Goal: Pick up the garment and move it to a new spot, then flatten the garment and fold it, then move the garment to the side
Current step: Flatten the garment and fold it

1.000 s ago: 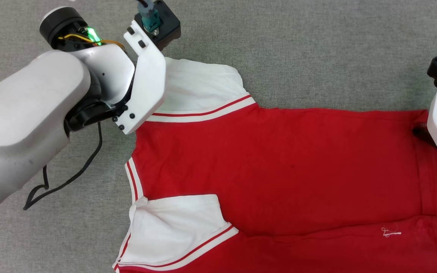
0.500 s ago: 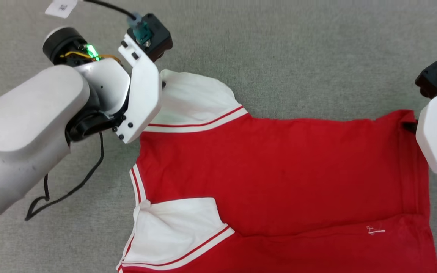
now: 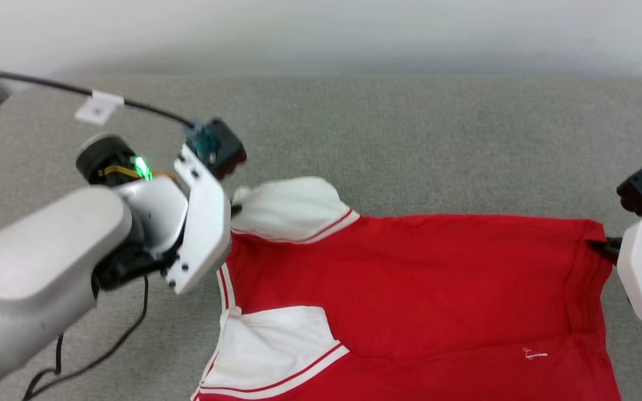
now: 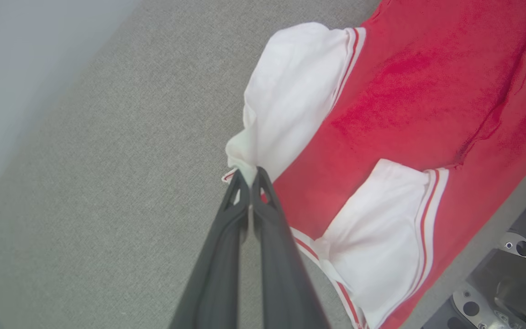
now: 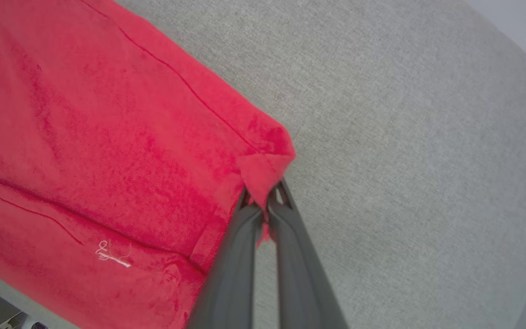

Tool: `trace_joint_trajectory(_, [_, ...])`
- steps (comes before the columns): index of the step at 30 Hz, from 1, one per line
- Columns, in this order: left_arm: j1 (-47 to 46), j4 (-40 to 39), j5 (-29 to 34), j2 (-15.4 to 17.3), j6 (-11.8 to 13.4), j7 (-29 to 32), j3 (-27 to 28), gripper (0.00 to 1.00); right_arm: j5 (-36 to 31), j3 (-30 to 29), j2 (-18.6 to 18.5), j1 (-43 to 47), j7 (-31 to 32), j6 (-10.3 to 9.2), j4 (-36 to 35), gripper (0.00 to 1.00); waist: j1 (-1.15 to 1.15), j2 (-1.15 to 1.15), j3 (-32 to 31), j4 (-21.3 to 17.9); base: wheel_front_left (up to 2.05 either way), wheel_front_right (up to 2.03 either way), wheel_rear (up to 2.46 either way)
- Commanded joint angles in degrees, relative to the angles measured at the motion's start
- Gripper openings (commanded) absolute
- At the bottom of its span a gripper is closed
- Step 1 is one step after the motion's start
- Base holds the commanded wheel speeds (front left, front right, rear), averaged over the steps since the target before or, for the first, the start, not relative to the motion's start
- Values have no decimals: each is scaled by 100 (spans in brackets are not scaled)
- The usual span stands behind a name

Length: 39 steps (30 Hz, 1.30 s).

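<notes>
The garment (image 3: 410,289) is a red T-shirt with white sleeves and striped trim, spread plain side up on the grey table, its far edge raised. My left gripper (image 3: 236,209) is shut on the tip of the far white sleeve (image 4: 286,96), pinched between the dark fingers (image 4: 249,178). My right gripper (image 3: 599,248) is shut on the far hem corner (image 5: 265,171), which bunches at its fingertips. The nearer white sleeve (image 3: 276,345) lies folded onto the red body. The garment (image 5: 85,151) shows a small white thread near the hem.
The grey fabric tabletop (image 3: 410,145) stretches beyond the shirt to a pale wall. A black cable with a white tag (image 3: 98,107) runs to my left wrist camera. Another black cable (image 3: 103,356) hangs below my left forearm. The robot's metal base (image 4: 509,274) shows at the table's near edge.
The right gripper closed on the hem corner. Both grippers lifted the shirt's far edge, bunching the far sleeve. The head camera tilted up, bringing the wall into view.
</notes>
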Motion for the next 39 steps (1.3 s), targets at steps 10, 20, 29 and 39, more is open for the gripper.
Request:
trace_joint_trajectory(10, [1407, -875, -16, 478, 330, -27, -114, 0, 159, -197, -192, 1254, -441, -7, -217, 0, 1, 0, -634, 103, 0, 0, 0])
trace_joint_trajectory(20, [2727, -1162, 7, 633, 601, -219, -139, 0, 342, -319, -185, 2150, -500, -7, -239, 0, 1, 0, -608, 62, 0, 0, 0])
trace_joint_trajectory(29, [3166, -841, 63, 333, 627, -309, -147, 0, 187, -155, 70, 2306, -452, -7, 6, 0, 1, 0, -321, 35, 0, 0, 0])
trace_joint_trajectory(39, [3332, -946, 403, 523, 909, -1362, 158, 100, 203, -436, -75, 2229, -1006, -7, -264, 100, 1, 0, -679, -58, 0, 0, 0])
